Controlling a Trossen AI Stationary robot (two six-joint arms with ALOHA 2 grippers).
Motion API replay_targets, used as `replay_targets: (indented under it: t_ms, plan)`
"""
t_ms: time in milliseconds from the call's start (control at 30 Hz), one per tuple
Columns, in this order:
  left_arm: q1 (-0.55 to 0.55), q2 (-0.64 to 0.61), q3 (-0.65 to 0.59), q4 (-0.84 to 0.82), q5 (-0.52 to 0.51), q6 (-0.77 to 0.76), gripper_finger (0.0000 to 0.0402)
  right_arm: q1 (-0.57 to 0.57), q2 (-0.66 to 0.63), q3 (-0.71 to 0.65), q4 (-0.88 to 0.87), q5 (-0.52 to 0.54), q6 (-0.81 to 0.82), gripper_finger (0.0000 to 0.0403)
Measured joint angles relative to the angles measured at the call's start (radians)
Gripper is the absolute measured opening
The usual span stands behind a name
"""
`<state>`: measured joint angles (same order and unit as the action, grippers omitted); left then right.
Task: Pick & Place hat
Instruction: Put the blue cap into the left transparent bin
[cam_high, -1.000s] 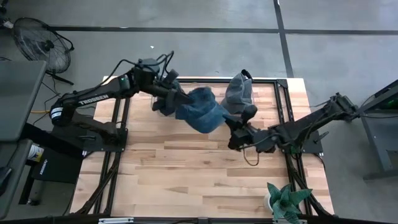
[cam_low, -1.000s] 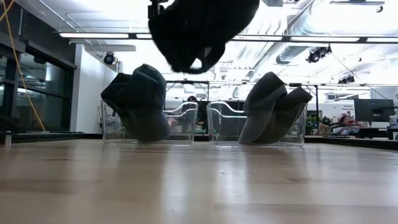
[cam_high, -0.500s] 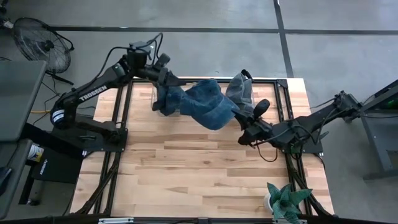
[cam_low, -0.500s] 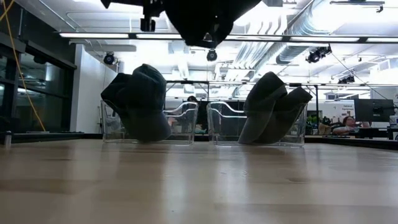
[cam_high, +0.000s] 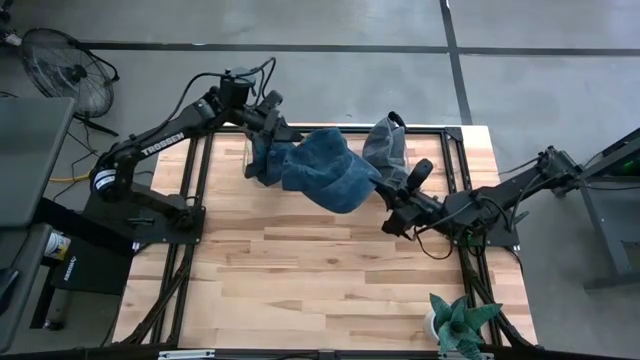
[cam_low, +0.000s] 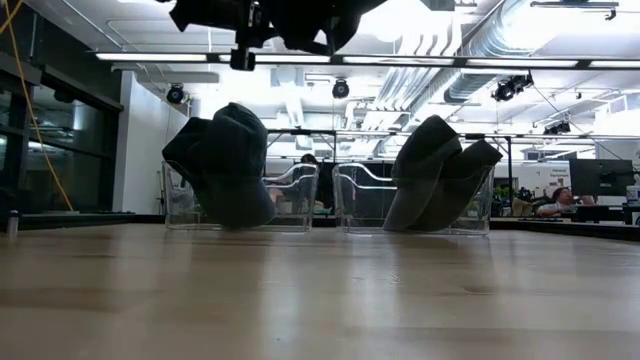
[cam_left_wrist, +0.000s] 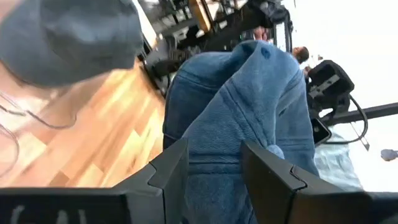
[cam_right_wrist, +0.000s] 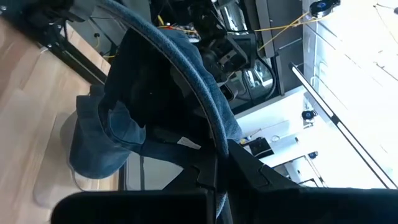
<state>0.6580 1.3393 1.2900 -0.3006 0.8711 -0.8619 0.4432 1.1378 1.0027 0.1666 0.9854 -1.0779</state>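
Left gripper (cam_left_wrist: 214, 171) clamped on blue hat (cam_high: 330, 172), right gripper (cam_right_wrist: 219, 163) pinching its brim, held above table (cam_high: 300, 270)

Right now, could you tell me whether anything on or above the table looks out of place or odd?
Yes: the blue hat hangs in mid-air, stretched between both arms. The left gripper holds its crown and the right gripper pinches its brim. Another blue hat and a grey hat sit slumped in their clear bins.

Left end effector (cam_left_wrist: 214, 180): two dark fingers (cam_left_wrist: 171, 171) pressed on folded blue denim hat (cam_left_wrist: 249, 106), fabric bunched between them. Grey cap (cam_left_wrist: 68, 34) beyond, over wooden table (cam_left_wrist: 93, 146). Thin cable (cam_left_wrist: 37, 121) crosses the table. Dark arm hardware (cam_left_wrist: 329, 78) behind.
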Motion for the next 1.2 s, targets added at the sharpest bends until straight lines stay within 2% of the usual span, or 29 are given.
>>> replay_targets:
  t_ms: [267,467,700,1200]
  plan:
    - [-0.025,0.017,0.000,0.042,0.054,-0.009,0.0144,0.000,0.000,0.000,-0.005,0.001,0.001,0.0006]
    - [-0.024,0.017,0.000,0.145,0.071,-0.069,0.0144,0.000,0.000,0.000,-0.009,0.033,0.006,0.0006]
    - [-0.024,0.017,0.000,0.260,0.170,-0.158,0.0144,0.001,0.000,0.000,-0.028,0.045,0.036,0.0006]
    - [-0.050,0.017,0.000,0.275,0.206,-0.198,0.0144,-0.005,0.000,-0.001,-0.034,0.028,0.057,0.0005]
